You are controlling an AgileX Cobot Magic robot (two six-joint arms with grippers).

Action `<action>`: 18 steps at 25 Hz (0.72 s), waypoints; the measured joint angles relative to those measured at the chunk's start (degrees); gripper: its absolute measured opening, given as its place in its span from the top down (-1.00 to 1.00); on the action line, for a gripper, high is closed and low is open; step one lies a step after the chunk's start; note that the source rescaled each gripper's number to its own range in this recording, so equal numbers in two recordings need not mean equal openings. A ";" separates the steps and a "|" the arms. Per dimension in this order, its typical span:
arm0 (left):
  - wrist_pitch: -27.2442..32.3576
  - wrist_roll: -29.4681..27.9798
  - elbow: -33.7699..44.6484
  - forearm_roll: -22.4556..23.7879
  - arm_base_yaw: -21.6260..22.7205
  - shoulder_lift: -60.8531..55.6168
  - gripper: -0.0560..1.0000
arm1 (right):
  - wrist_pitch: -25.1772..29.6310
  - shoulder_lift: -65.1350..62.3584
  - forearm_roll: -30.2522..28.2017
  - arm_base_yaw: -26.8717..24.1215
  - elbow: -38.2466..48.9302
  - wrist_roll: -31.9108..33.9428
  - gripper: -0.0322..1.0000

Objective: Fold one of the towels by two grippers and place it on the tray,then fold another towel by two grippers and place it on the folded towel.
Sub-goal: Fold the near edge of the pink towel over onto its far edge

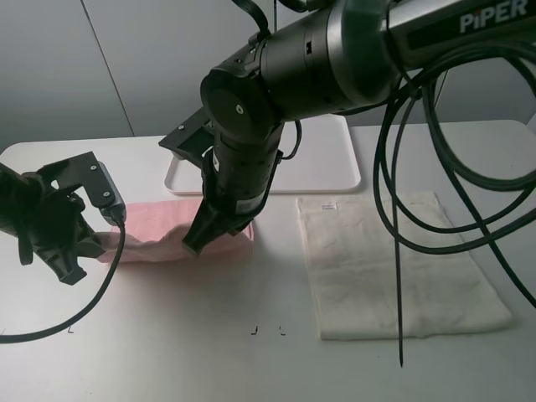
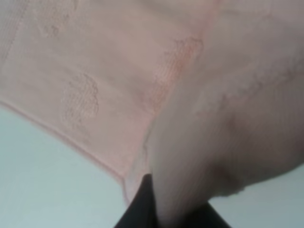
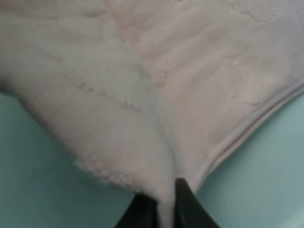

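A pink towel (image 1: 159, 226) lies folded over on the table in front of the white tray (image 1: 335, 163). My left gripper (image 1: 99, 243) is shut on the towel's left end; the left wrist view shows pink cloth (image 2: 190, 156) pinched between the dark fingertips (image 2: 142, 204). My right gripper (image 1: 198, 243) reaches across the middle and is shut on the towel's right front part; the right wrist view shows pink cloth (image 3: 156, 142) between its fingertips (image 3: 185, 204). A cream towel (image 1: 394, 264) lies flat to the right.
The right arm's big black body (image 1: 251, 142) hangs over the towel and hides part of the tray. Black cables (image 1: 402, 209) loop over the cream towel. Small marks (image 1: 255, 331) show on the table near the front edge.
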 joint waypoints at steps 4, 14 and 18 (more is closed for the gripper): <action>-2.28 -5.27 -0.03 0.00 0.00 0.00 0.87 | -2.49 0.00 -2.71 -1.30 0.00 5.36 0.94; -12.12 -16.48 -0.16 -0.12 0.00 0.00 0.73 | -7.90 0.00 -8.50 -2.98 0.00 10.74 0.94; -15.11 -17.47 -0.16 -0.12 0.00 0.00 0.14 | -9.48 1.19 -9.68 -3.75 0.00 12.91 0.74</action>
